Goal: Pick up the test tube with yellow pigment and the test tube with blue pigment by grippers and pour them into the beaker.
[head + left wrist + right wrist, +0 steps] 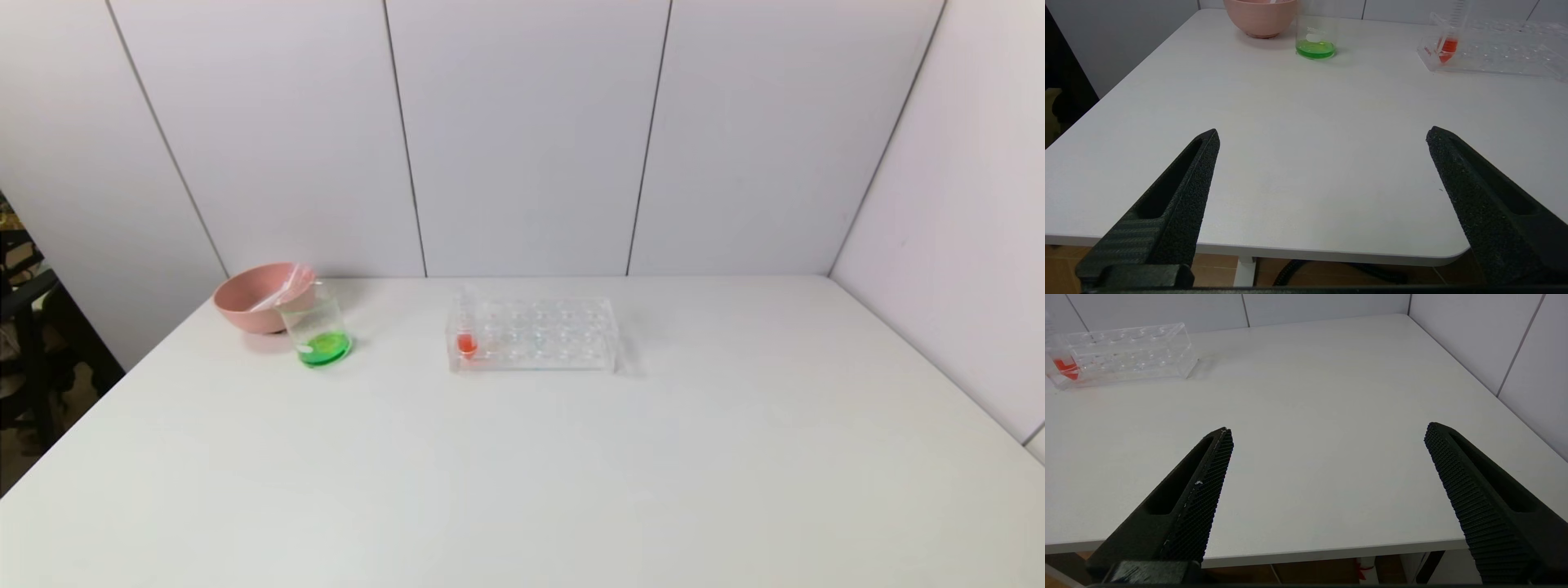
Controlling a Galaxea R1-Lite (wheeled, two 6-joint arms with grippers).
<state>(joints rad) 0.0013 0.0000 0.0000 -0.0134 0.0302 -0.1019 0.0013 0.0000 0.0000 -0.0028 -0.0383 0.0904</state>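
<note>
The beaker [317,331] stands at the back left of the table with green liquid in its bottom; it also shows in the left wrist view [1316,36]. No tube with yellow or blue liquid shows. Clear tubes [286,286] lie slanted in the pink bowl [245,306] just behind the beaker. My left gripper [1323,136] is open and empty, above the table's near left edge and far from the beaker. My right gripper [1329,433] is open and empty, above the near right edge. Neither gripper shows in the head view.
A clear plastic tube rack [539,335] stands at the back centre, with one tube of red liquid [466,339] in its left end; the rack also shows in both wrist views [1494,53] [1126,351]. White wall panels close the back and right.
</note>
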